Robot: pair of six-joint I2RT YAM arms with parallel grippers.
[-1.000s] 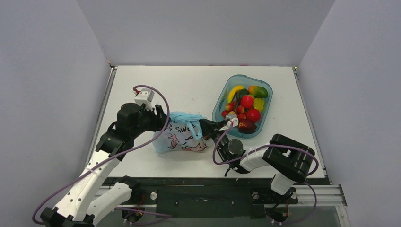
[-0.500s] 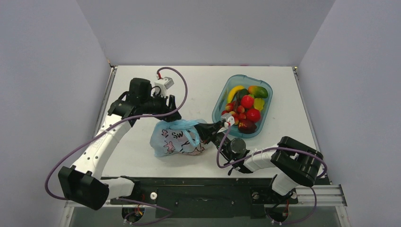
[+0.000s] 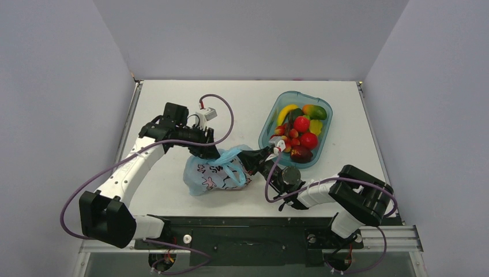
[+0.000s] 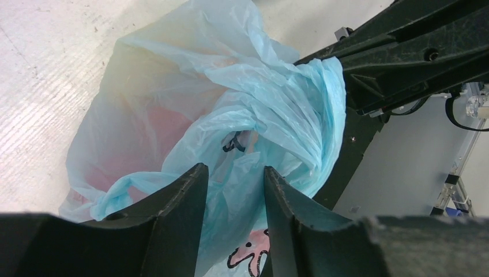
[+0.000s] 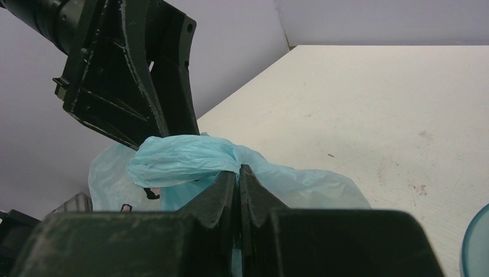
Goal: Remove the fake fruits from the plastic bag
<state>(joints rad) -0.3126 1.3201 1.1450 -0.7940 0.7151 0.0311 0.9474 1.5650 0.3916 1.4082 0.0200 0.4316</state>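
The light-blue plastic bag (image 3: 216, 174) lies on the white table in front of the arms, its top bunched. My right gripper (image 3: 247, 159) is shut on the bag's gathered rim at its right side; in the right wrist view its jaws (image 5: 238, 171) pinch the blue film (image 5: 184, 161). My left gripper (image 3: 211, 152) is open over the bag's top left; in the left wrist view (image 4: 235, 176) loose film (image 4: 254, 109) runs between the spread fingers. The fake fruits are hidden inside; only a reddish blur (image 4: 155, 135) shows through the film.
A teal transparent oval tub (image 3: 323, 141) stands right of the bag, holding a banana, a mango, red fruits and strawberries. The right arm's elbow (image 3: 360, 193) rests near the table's front right. The table's left edge (image 3: 128, 124) is beside the left arm.
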